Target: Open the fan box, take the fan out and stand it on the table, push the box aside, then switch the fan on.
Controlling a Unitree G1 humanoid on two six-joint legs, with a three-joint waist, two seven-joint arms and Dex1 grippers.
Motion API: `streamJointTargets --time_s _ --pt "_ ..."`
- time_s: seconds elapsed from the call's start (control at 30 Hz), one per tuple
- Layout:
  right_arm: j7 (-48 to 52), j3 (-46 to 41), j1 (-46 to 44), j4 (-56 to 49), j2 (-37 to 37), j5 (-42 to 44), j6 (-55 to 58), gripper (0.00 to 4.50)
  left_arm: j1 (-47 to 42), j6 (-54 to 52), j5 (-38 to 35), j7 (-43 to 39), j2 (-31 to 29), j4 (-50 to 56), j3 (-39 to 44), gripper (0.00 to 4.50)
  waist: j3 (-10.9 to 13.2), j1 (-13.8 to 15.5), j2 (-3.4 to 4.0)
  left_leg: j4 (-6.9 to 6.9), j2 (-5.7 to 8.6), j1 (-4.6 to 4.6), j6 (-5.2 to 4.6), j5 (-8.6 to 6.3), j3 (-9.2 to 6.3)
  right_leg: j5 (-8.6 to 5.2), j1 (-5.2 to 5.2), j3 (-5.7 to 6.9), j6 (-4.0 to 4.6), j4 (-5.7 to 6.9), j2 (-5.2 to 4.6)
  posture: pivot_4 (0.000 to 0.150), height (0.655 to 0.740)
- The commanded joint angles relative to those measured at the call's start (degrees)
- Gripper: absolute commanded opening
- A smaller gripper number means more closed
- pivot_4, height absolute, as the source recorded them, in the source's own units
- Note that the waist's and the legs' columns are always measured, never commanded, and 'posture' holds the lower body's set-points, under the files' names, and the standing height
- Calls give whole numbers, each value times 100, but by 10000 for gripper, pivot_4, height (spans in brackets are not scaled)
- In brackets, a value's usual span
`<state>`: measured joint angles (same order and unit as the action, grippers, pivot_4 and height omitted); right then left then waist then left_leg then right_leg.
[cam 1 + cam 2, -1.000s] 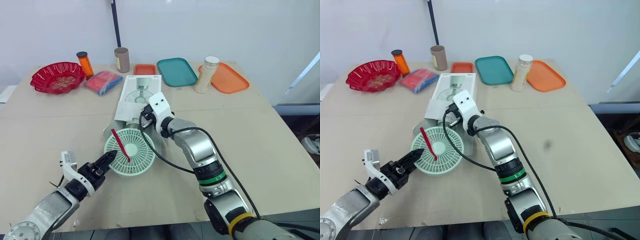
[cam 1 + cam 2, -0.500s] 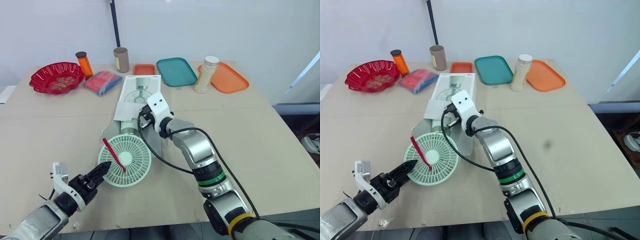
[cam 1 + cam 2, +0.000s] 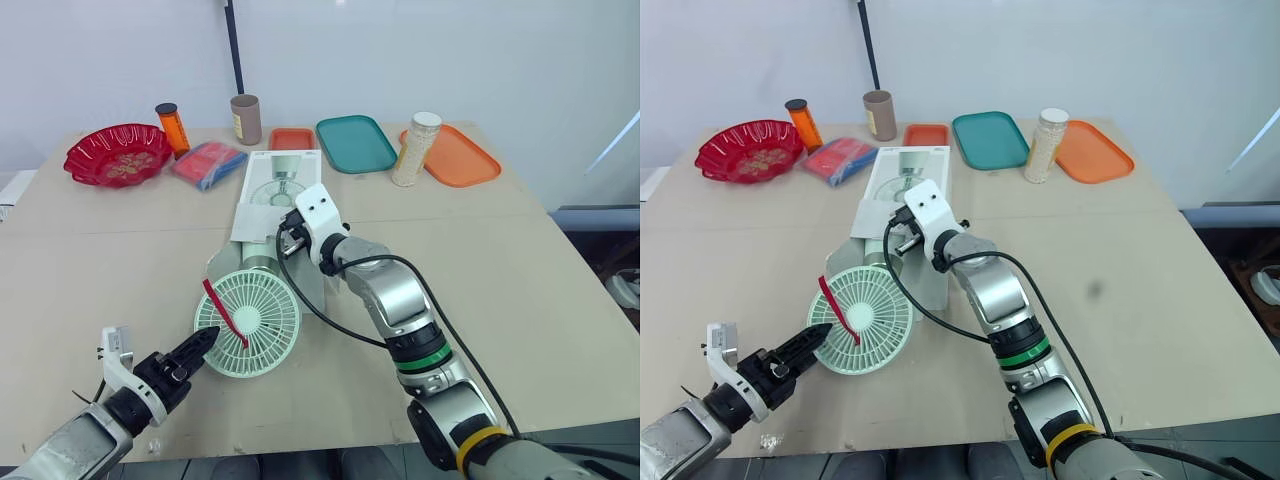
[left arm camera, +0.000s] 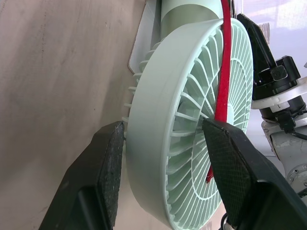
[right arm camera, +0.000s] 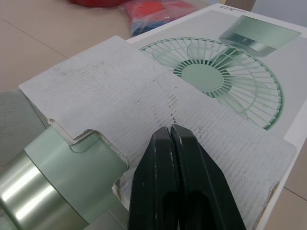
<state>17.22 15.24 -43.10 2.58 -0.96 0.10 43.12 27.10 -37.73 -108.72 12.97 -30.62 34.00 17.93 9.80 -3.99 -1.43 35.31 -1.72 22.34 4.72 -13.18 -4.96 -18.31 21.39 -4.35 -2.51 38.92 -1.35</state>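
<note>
The left gripper (image 3: 205, 342) clamps the rim of the mint fan (image 3: 250, 320), which lies on the desk (image 3: 540, 270), half out of the fan box (image 3: 285, 180). The right gripper (image 5: 170, 129), fingers together, presses the box's flap.

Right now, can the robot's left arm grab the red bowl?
Probably not yet: the left fingers are clamped on the fan, and the red bowl sits far off across the table.

At centre of table (image 3: 560, 300), fan box (image 3: 283, 185) lying flat, fan (image 3: 247, 323) half out of its near end. Along far edge, left to right: bowl (image 3: 117, 153), bottle (image 3: 173, 125), packet (image 3: 207, 163), tube (image 3: 245, 119), small tray (image 3: 292, 138), wider tray (image 3: 353, 143), jar (image 3: 417, 149), end tray (image 3: 462, 158).
</note>
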Motion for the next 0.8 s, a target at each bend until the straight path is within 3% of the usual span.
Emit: streamJointTargets --time_s 0.03,0.1,0.2,0.53,0.8 --pt "8 102 92 91 33 -33 112 0 -59 18 280 83 -81 -148 -89 30979 1 5 1 0 0 0 0 0 0 0 0 0 0 0 0 1500 7400" --pt "11 100 89 95 39 -39 111 0 -128 44 331 12 -55 -134 -86 34848 1 8 1 0 0 0 0 0 0 0 0 1 0 0 0 1500 7400" --pt "15 96 83 104 49 -49 98 0 -150 69 336 4 4 -133 -91 44270 1 15 0 0 0 2 0 0 0 0 1 1 0 0 0 1500 7400" --pt "6 82 57 121 58 -66 77 0 -159 154 46 -61 -59 -143 168 44788 2 11 -2 0 -2 5 0 0 0 0 5 0 0 0 2 1500 7400" --pt "-21 97 19 171 75 -98 33 0 -114 52 -426 -195 -489 -454 1013 44788 7 0 -3 -1 -4 9 0 0 1 0 12 0 1 0 3 1500 7400"
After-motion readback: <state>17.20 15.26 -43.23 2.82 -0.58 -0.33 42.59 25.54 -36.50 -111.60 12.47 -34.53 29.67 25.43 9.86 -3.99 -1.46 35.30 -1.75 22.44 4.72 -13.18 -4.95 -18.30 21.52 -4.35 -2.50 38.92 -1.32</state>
